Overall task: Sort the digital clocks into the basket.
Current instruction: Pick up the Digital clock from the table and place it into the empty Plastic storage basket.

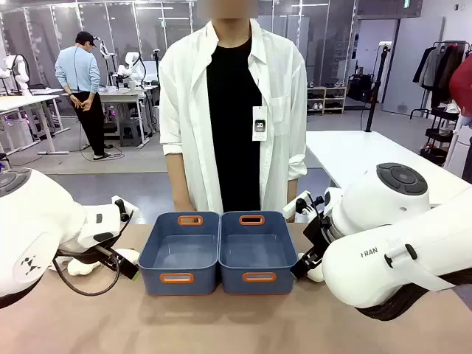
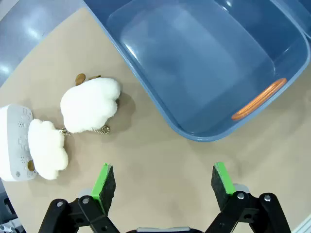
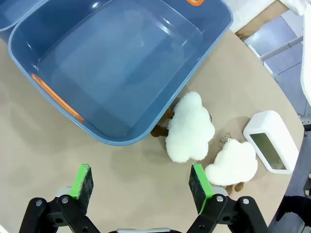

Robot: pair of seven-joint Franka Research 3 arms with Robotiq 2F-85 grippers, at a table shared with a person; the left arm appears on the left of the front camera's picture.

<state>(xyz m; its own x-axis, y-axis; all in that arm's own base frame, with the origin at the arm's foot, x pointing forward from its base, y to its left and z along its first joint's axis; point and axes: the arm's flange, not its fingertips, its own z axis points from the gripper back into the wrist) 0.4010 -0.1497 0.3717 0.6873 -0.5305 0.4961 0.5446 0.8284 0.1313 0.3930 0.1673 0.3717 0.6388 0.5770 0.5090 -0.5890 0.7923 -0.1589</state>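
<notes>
- Clocks lie outside the bins, one on each side, probably so each arm takes its own: left clock lies back-up, partly covered by a plush cloud; right clock lies screen-up beside another plush
- Left gripper and right gripper hover spread wide, holding nothing
- Basket and twin bin stand empty mid-table, in reach of both arms

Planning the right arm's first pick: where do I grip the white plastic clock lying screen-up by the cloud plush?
Probably from above, right end effector across the two long sides of the white rounded-rectangular plastic digital clock: it lies flat, grey screen up. A fluffy white cloud-shaped plush toy crowds one long side; seat that finger carefully.
</notes>
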